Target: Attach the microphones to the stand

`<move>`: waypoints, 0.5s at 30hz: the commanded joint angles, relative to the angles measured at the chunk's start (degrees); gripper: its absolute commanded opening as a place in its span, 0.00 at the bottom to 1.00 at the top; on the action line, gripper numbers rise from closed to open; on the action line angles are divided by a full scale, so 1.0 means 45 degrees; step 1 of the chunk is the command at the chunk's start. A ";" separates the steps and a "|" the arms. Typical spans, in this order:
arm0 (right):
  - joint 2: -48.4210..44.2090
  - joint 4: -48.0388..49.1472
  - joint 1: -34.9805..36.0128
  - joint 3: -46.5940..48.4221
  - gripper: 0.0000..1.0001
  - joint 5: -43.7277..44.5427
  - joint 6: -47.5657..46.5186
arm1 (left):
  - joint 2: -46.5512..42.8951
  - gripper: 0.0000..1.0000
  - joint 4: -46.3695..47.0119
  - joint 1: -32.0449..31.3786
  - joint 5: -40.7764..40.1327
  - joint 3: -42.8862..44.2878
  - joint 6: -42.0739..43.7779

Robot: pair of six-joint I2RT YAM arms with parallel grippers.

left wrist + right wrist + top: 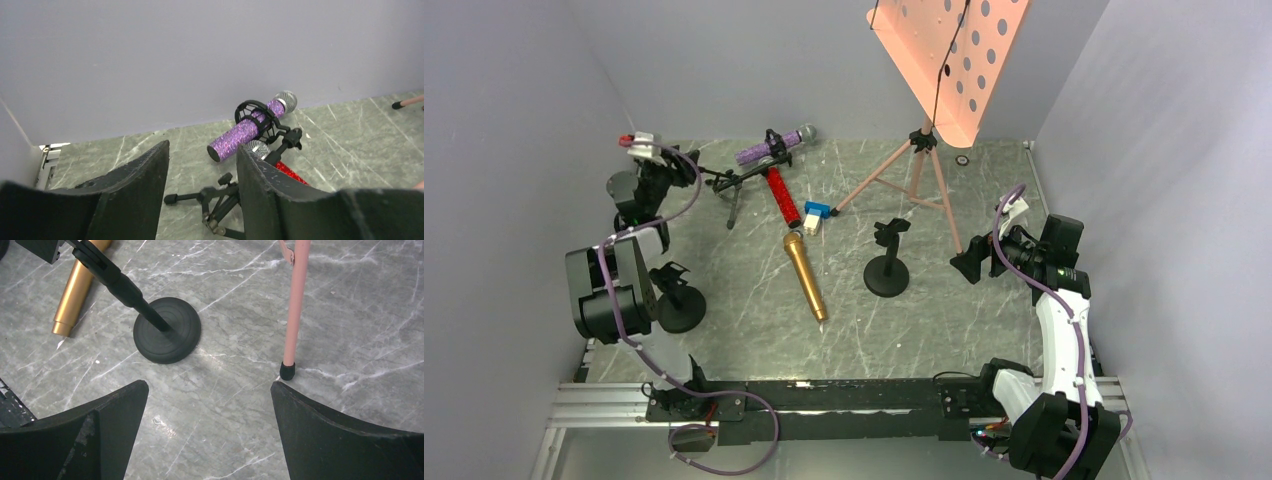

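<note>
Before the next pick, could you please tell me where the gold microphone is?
In the top view, the gold microphone lies centrally, just left of the middle round-based stand.

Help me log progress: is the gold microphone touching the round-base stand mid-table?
Apart. The right wrist view shows bare table between the gold microphone and the round-base stand; the top view agrees.

Pink music stand (904, 40), blue-and-white block (815, 216), grey marbled table (984, 330)
</note>
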 commanded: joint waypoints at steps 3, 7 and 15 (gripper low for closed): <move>-0.0237 0.0310 0.0076 0.0106 1.00 -0.0249 -0.0260 | -0.1243 0.60 -0.4966 -0.0060 -0.0348 0.2831 -0.0668; -0.0261 0.0285 0.0142 0.0130 1.00 -0.0271 -0.0289 | -0.1530 0.64 -0.8052 -0.0520 -0.0827 0.4288 -0.0073; -0.0380 0.0212 0.0329 0.0184 1.00 -0.0213 -0.0355 | -0.0720 0.73 -1.4886 -0.3220 -0.2560 0.8156 0.3701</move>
